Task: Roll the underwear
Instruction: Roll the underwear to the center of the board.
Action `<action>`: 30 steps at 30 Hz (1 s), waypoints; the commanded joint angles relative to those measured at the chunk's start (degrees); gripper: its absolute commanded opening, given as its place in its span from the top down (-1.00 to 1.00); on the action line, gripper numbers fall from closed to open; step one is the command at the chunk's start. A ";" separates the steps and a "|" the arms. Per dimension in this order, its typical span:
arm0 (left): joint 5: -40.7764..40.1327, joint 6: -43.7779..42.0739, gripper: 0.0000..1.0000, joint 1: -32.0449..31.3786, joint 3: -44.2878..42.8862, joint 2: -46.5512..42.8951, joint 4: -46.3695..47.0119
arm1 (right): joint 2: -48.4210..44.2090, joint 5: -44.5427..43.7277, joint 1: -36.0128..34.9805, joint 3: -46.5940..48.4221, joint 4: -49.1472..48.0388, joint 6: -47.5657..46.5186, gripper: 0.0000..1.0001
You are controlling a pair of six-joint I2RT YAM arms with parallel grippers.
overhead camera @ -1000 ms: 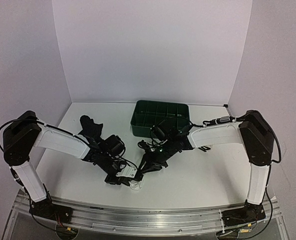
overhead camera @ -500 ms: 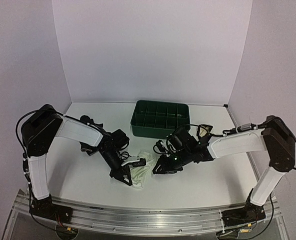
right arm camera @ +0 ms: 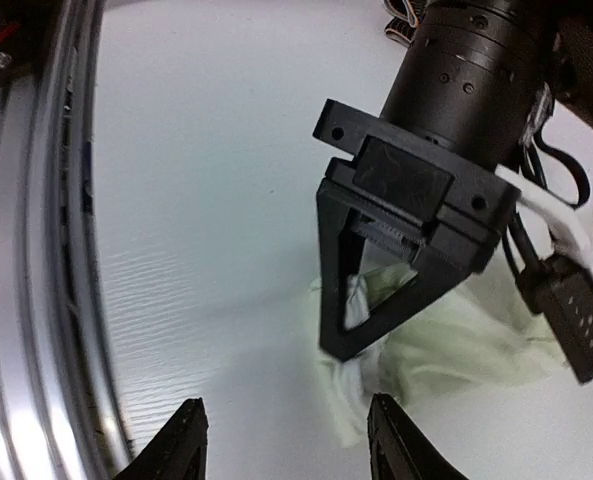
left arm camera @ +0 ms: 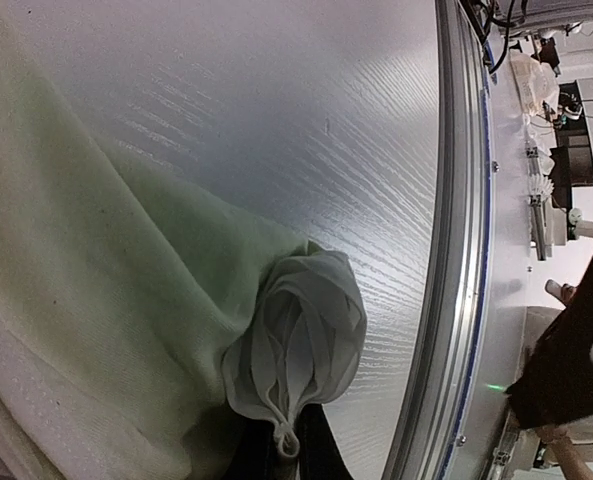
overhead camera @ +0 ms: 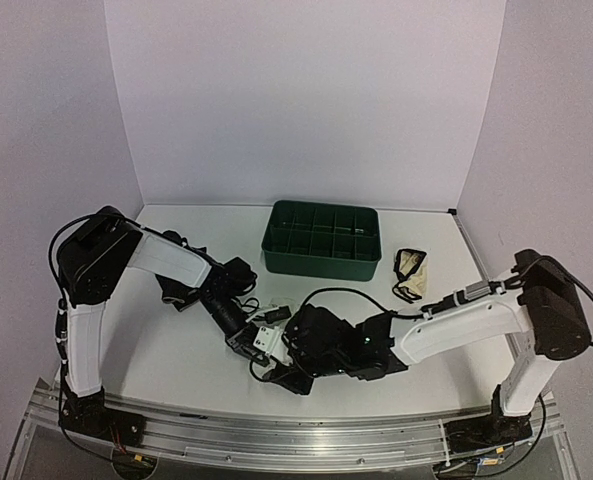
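**No Rolls Yet: First Pair Just Pinched at the Front of the Counter**

From where I stand, both arms lean in over the near middle of the counter (overhead camera: 166,365). The left hand (right arm camera: 348,348) is closed to a point on a bunched corner of the cream-white underwear (right arm camera: 446,348). The cloth fans out loose and flat behind that pinch, lying on the counter close to the front rail. The right hand (right arm camera: 286,440) faces it from just in front. Its two fingers stand well apart with nothing between them, and they are close to the cloth without touching it.

I'd judge the job to be barely begun. The cream-white pair shows a gathered knot at the gripped corner but no proper roll. The black underwear (overhead camera: 173,241) sits in a dark heap at the back left, partly hidden behind the left arm. The black-edged cream underwear (overhead camera: 409,272) lies crumpled off to the right of the green tray (overhead camera: 321,262), well apart from both hands. So all three look unrolled, with this first one only now in hand.

By my count there are three garments, one of each colouring. There is also one compartment tray, with nothing I can make out inside it, and two hands.
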State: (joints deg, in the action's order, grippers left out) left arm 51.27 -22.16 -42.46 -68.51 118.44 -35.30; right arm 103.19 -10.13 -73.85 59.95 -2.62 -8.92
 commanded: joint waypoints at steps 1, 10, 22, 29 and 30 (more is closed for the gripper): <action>1.73 1.23 1.00 0.51 -2.45 1.95 -1.95 | 6.92 -5.99 0.46 3.89 0.15 -12.49 -0.04; 0.96 -0.72 1.00 0.59 -2.35 2.32 -2.79 | 14.07 -8.76 1.00 6.37 0.87 -12.33 -0.01; -0.54 -4.29 1.00 0.57 -3.77 3.18 -4.88 | 13.57 -6.12 4.12 2.96 2.53 -11.29 0.12; 0.14 -4.89 1.00 0.62 -4.78 3.47 -5.76 | 14.81 -2.88 4.26 4.46 5.07 -10.00 0.78; 0.48 -5.46 1.00 0.60 -4.70 3.41 -6.11 | 14.55 -2.36 4.39 3.99 5.28 -9.20 0.87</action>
State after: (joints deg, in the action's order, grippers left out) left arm 52.56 -25.41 -42.00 -72.00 121.07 -39.15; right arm 116.05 -14.47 -70.22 65.01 -4.18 -19.52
